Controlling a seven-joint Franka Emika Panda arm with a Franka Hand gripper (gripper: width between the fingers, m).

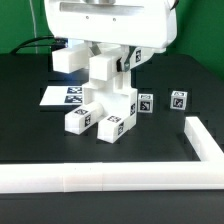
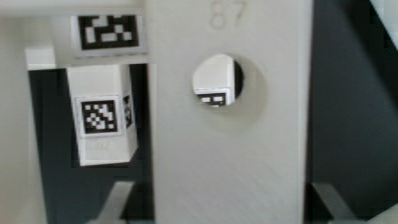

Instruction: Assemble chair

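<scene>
The partly joined white chair (image 1: 103, 108) stands mid-table, its tagged blocks spread at the base. A white chair panel (image 1: 104, 70) is held level above it. My gripper (image 1: 105, 56) comes down on this panel from above. In the wrist view the panel (image 2: 228, 130) fills the middle, with a round hole (image 2: 217, 80) through it. My fingers (image 2: 118, 200) stand close on either side of it, shut on it. Beside the panel are a tagged bar (image 2: 103, 125) and another tagged piece (image 2: 111, 30). Two small loose tagged blocks (image 1: 147, 103) (image 1: 178, 99) lie to the exterior view's right.
A long white L-shaped rail (image 1: 110, 176) runs along the front and up the exterior view's right side. The marker board (image 1: 58, 96) lies flat behind the chair on the exterior view's left. The table top is black.
</scene>
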